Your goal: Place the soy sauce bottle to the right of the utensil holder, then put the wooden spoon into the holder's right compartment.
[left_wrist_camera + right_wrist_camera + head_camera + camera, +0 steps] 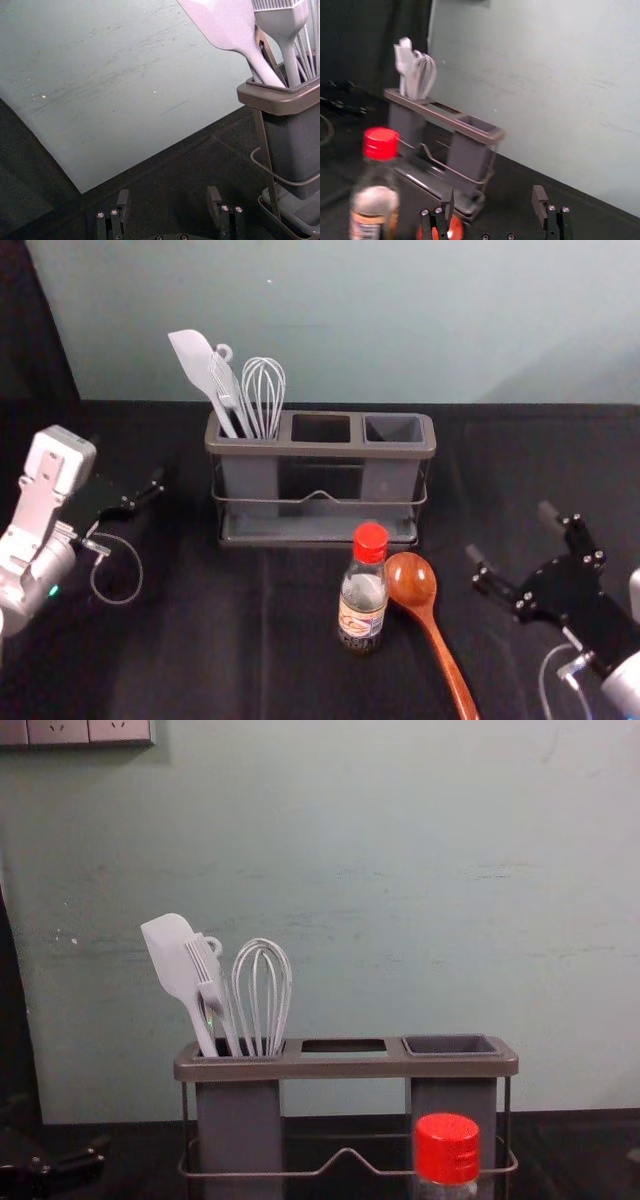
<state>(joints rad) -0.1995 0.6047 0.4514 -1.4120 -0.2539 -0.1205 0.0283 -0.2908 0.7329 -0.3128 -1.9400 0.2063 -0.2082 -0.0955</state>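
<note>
Wooden spoon [412, 583] lies low, right of centre in the head view, its handle running off the bottom edge and its bowl pointing up towards the rack, flat on the dark cloth [200, 640]. Just beside that bowl, on the picture's left, the soy sauce bottle [363, 600] stands upright on its base, red cap up; whether the two touch I cannot tell. It sits in front of the rack's right half, so its move to the rack's right side is to be done, and shifting it first would probably free room around the spoon.

At the lower right waits the right gripper [494, 194], fingers spread wide with nothing between them. It reaches in from the side where the bottle should end up, which likely makes it the arm for the job; a careless sweep could knock the bottle or roll the spoon. The left gripper [168, 195], at the frame's left, is also wide and empty, apparently parked.

Farther back, at upper centre, stands the utensil holder [320, 450]. White spatula [195, 360], brush [205, 975] and whisk [264, 390] lean in its left compartment, propped by the rim; the right compartment [395, 428] is empty, ready for the spoon. Behind rises the pale wall [400, 320].
</note>
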